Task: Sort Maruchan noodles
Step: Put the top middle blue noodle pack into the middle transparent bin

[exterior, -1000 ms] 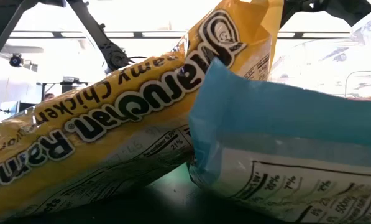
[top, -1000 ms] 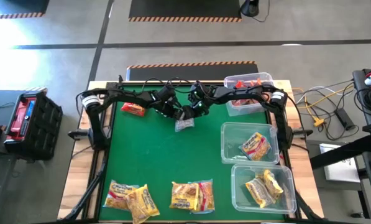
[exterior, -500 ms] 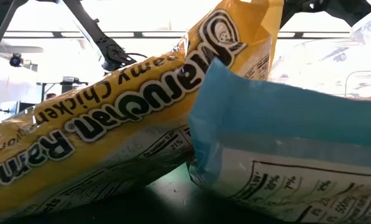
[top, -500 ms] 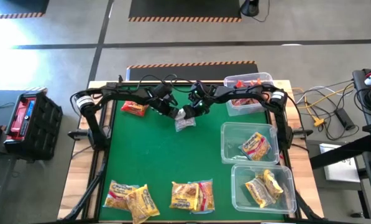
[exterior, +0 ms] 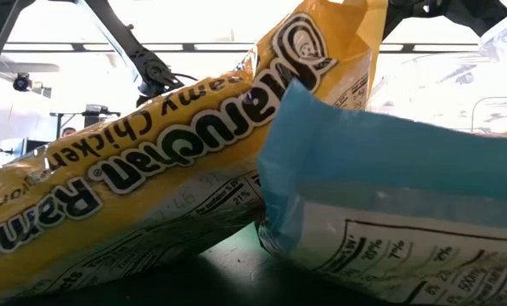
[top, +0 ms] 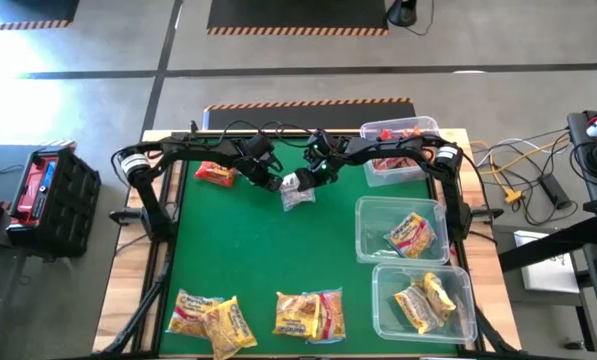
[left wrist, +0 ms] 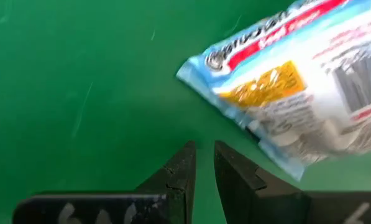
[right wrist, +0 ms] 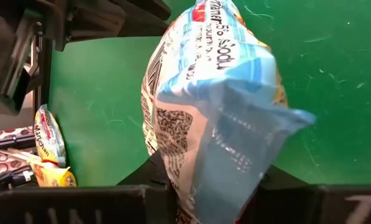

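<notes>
Your green table [top: 248, 250] has three clear bins [top: 400, 228] down the right edge. The blue-white packet [top: 297, 191] sits at upper centre, long axis running down the frame, clamped by the right gripper [top: 304, 180]. Your left gripper [top: 266, 177], empty and nearly closed, hovers just beside it. In the low view, a yellow packet and a blue-white one block much of what is behind.

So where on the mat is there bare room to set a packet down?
The middle of the green mat is bare, bordered by the blue-white packet at the right gripper, the front row of yellow packets and the clear bins. It is crowded at the back, where the left gripper and the red packet are.
</notes>
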`<move>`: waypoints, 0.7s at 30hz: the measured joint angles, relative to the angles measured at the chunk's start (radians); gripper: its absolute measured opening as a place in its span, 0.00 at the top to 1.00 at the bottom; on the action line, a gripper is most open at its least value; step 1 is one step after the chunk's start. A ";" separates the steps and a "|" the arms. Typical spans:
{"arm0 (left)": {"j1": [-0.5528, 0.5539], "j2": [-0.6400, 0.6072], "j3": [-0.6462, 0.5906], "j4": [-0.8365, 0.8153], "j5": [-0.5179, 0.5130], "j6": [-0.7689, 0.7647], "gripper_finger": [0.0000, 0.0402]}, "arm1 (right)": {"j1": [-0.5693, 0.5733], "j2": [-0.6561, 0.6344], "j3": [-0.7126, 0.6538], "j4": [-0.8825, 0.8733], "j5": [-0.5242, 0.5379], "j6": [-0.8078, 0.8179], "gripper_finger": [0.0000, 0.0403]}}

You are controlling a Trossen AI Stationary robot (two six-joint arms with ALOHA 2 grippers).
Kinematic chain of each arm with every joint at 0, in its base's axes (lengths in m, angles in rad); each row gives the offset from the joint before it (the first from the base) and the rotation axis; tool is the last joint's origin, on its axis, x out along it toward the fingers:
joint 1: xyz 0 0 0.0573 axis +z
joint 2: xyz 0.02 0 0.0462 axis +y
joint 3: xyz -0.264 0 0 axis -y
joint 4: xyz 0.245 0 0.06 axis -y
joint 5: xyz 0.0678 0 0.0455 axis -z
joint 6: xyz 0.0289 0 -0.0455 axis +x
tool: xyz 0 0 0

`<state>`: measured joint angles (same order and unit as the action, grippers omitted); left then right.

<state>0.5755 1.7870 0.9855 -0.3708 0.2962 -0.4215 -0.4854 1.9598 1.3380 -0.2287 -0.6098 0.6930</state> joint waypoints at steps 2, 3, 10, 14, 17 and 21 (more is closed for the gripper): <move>0.001 0.000 0.000 -0.026 0.000 0.022 0.90 | 0.000 0.000 0.000 0.000 -0.003 0.001 0.80; 0.001 0.000 0.000 -0.042 -0.002 0.033 0.90 | -0.002 0.000 0.000 0.000 -0.011 0.002 0.80; 0.003 -0.003 -0.003 -0.075 -0.036 0.058 0.90 | -0.027 -0.032 -0.002 -0.023 -0.128 0.004 0.80; 0.003 -0.003 -0.004 -0.075 -0.042 0.060 0.90 | -0.052 -0.080 -0.002 -0.045 -0.199 0.003 0.80; 0.003 -0.003 -0.005 -0.075 -0.044 0.072 0.90 | -0.066 -0.125 -0.002 -0.066 -0.254 0.003 0.80; 0.004 -0.003 -0.005 -0.073 -0.046 0.090 0.90 | -0.073 -0.189 -0.002 -0.099 -0.311 0.002 0.80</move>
<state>0.5797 1.7840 0.9805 -0.4438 0.2500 -0.3317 -0.5583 1.7706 1.3361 -0.3280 -0.9205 0.6952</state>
